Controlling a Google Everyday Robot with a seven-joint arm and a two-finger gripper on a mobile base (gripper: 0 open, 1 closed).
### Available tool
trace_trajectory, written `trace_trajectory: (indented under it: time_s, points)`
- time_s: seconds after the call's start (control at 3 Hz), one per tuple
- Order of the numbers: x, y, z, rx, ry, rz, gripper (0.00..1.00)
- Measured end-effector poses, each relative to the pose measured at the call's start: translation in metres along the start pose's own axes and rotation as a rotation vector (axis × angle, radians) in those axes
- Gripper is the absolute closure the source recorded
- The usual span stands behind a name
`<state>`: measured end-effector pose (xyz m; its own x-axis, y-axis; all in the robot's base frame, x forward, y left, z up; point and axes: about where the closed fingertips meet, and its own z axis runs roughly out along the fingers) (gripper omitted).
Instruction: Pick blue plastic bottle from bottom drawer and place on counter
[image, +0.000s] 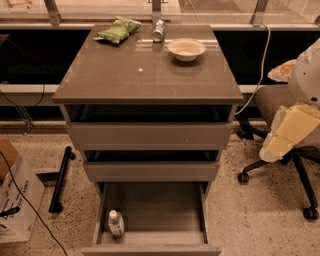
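Observation:
The blue plastic bottle (116, 223), whitish with a white cap, sits in the front left corner of the open bottom drawer (155, 207). The counter (145, 75) is the glossy grey-brown top of the cabinet. My gripper (286, 134) shows as a cream-coloured piece at the right edge, beside the cabinet at the height of the upper drawers. It is far from the bottle and holds nothing that I can see.
A white bowl (186, 49), a silver can (158, 31) and a green snack bag (117, 31) lie at the back of the counter. The two upper drawers (150, 135) are slightly open. An office chair (285, 150) stands to the right and a cardboard box (15, 200) to the left.

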<state>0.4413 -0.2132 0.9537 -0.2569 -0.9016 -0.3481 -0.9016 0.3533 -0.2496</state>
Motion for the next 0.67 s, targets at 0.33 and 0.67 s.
trace_trajectory:
  time_s: [0.33, 0.67]
  points:
    - [0.002, 0.001, 0.003, 0.004, -0.010, 0.044, 0.00]
    - [-0.009, 0.012, 0.032, -0.020, -0.043, 0.085, 0.00]
